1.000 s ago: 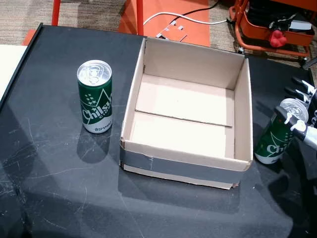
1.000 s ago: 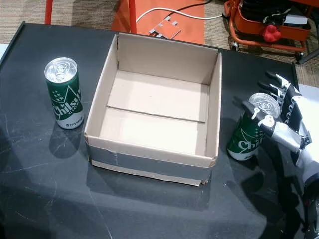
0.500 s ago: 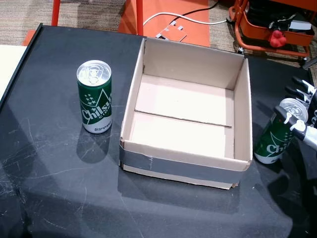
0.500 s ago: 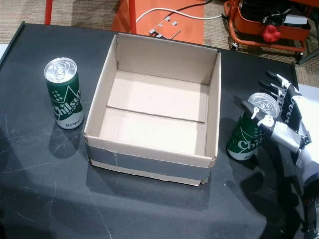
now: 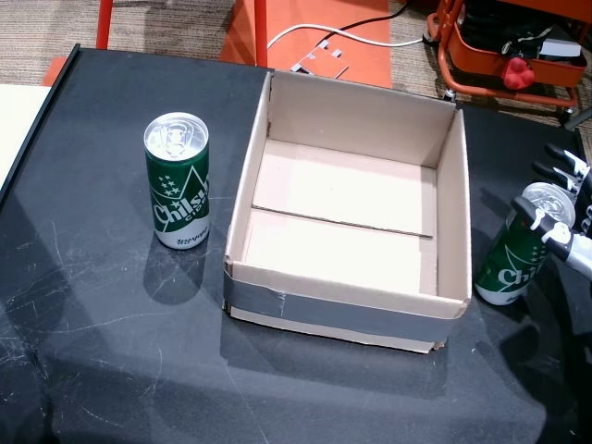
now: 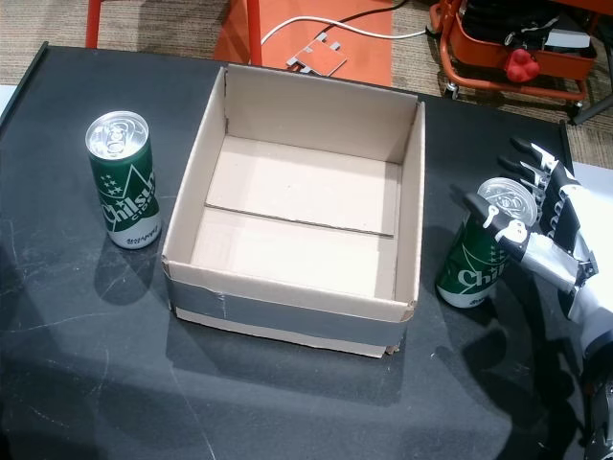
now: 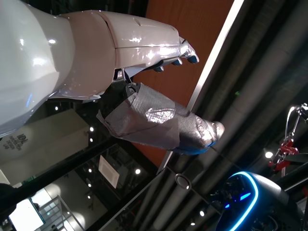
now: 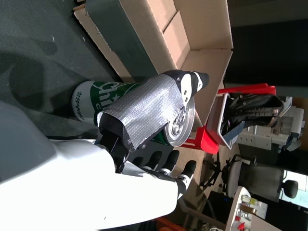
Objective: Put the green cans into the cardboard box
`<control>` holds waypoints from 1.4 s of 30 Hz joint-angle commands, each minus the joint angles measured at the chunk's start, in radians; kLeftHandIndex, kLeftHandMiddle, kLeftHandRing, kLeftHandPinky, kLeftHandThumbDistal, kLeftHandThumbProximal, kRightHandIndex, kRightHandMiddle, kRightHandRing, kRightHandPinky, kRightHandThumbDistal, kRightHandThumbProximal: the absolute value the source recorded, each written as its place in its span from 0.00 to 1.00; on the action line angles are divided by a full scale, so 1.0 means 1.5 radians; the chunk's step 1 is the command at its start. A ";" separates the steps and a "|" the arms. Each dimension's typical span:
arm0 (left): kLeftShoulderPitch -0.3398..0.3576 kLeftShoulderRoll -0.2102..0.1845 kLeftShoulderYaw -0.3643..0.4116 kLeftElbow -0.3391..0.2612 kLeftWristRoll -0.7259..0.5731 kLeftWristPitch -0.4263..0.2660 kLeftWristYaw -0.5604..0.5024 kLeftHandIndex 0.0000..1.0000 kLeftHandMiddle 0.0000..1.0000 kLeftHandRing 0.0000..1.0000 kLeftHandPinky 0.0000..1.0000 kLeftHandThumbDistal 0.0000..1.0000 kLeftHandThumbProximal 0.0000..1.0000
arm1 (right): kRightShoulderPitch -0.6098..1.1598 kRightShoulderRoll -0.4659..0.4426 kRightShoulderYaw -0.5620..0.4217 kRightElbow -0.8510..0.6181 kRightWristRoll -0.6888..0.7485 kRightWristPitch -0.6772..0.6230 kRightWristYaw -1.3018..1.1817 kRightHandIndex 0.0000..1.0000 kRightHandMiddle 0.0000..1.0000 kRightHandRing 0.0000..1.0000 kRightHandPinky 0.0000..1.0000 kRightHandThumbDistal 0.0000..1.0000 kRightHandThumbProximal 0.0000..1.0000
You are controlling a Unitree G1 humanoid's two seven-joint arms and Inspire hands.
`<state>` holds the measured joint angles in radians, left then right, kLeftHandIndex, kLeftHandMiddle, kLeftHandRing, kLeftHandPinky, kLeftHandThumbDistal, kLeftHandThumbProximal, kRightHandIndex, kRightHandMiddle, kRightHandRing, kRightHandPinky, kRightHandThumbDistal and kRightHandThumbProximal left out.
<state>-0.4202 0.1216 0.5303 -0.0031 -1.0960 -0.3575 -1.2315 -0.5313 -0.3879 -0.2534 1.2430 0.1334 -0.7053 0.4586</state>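
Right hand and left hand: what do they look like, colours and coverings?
Both are glossy white shells. The right hand has black-tipped fingers and a thumb wrapped in silver-grey duct tape. The left hand has the same taped thumb and metallic fingertips. No cables visible.

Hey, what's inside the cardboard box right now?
Nothing: the cardboard box shows only its bare floor with a flap seam across it. Both green cans stand outside, one to its left, one to its right at the right hand. The near wall hides a strip of floor.
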 commanded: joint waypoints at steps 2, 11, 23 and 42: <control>0.000 -0.005 0.001 -0.007 0.004 -0.007 0.002 0.97 0.98 1.00 1.00 0.71 0.54 | 0.015 -0.003 0.001 0.019 -0.010 0.017 0.006 0.87 0.84 0.84 0.89 1.00 0.73; 0.003 -0.003 -0.003 -0.003 0.003 0.003 0.002 0.98 0.98 1.00 1.00 0.76 0.52 | 0.003 -0.009 -0.012 -0.018 0.016 -0.036 0.048 0.86 0.82 0.83 0.89 1.00 0.76; 0.006 -0.012 -0.003 -0.007 0.010 -0.008 0.006 0.97 0.97 1.00 1.00 0.73 0.47 | -0.044 -0.012 -0.031 -0.122 0.083 -0.165 0.169 0.83 0.77 0.79 0.84 1.00 0.75; 0.009 -0.009 0.001 -0.015 0.006 -0.002 0.012 0.96 0.96 1.00 1.00 0.65 0.51 | -0.030 0.005 -0.032 -0.112 0.111 -0.162 0.201 0.80 0.76 0.78 0.85 1.00 0.78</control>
<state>-0.4117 0.1057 0.5263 -0.0231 -1.0929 -0.3503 -1.2053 -0.5956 -0.3817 -0.2928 1.0581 0.2968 -0.9572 0.7662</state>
